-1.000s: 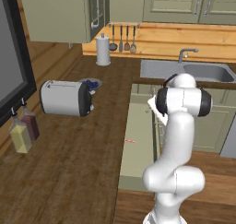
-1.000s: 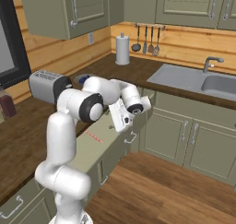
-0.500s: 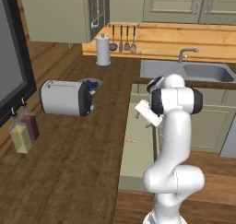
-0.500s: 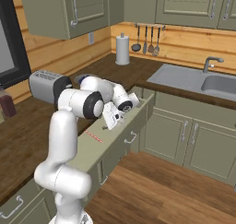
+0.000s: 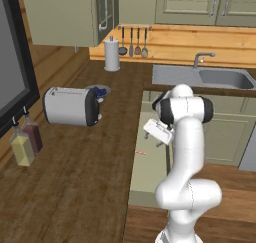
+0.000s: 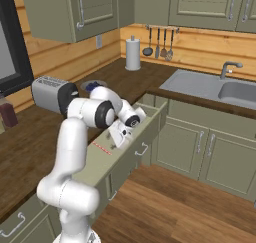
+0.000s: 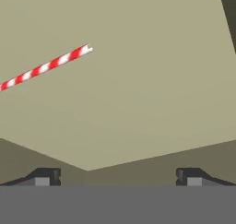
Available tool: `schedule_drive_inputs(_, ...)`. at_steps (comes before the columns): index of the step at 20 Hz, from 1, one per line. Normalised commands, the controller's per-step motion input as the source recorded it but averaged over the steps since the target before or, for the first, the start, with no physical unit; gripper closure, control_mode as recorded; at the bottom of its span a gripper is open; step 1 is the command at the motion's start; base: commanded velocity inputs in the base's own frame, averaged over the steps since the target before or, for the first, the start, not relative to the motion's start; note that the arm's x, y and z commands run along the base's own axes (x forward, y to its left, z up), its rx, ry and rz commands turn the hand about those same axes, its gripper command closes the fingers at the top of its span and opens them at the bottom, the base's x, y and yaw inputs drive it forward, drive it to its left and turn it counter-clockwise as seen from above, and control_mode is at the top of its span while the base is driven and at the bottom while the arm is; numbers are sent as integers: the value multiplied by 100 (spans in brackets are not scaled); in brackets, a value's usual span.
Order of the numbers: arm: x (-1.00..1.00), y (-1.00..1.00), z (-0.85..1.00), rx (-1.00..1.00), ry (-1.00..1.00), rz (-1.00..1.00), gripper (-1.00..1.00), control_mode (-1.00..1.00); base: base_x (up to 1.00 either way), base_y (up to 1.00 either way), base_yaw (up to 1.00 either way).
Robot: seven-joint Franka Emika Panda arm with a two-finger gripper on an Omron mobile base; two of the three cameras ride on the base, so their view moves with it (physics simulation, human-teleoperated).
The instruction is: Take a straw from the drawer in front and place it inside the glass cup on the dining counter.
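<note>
The drawer (image 5: 147,173) stands pulled out from under the wall counter, its pale floor showing. The straw (image 5: 141,152), thin and striped red and white, lies flat on that floor (image 6: 95,165). My gripper (image 5: 159,141) hangs over the drawer, just right of the straw and a little above it, tilted down. From the right, the gripper (image 6: 120,142) is beyond the straw (image 6: 101,147). In the hand view the straw (image 7: 46,67) slants across the upper left and both fingertips (image 7: 44,176) stand wide apart, open, with nothing between them. The glass cup and the dining counter are out of view.
A silver toaster (image 5: 70,106) and a small bowl sit on the dark wood counter (image 5: 85,162) left of the drawer. Two bottles (image 5: 22,144) stand at the far left. A paper towel roll (image 5: 111,53), hanging utensils and the sink (image 5: 220,78) lie beyond.
The arm has swung the gripper down and in over the open drawer, closer to the straw. The jaws stayed open; the straw has not moved.
</note>
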Motion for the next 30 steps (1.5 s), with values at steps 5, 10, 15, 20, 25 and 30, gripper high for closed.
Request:
schedule_drive_inputs(5, -17, -23, -49, -9, 0, 4, -100, -100, 0, 0, 0)
schedule_drive_inputs(10, -22, -52, -28, -5, -2, 11, -100, -100, 0, 0, 0)
schedule_drive_inputs(15, -13, -78, -19, -4, -5, 23, -100, -100, 0, 0, 0)
schedule_drive_inputs(20, -19, -90, -16, -1, -10, 28, -100, -100, 0, 0, 0)
schedule_drive_inputs(25, -23, -93, -18, 0, -10, 28, -100, -100, 0, 0, 0)
schedule_drive_inputs(30, -33, -92, -20, 0, -14, 29, -100, -100, 0, 0, 0)
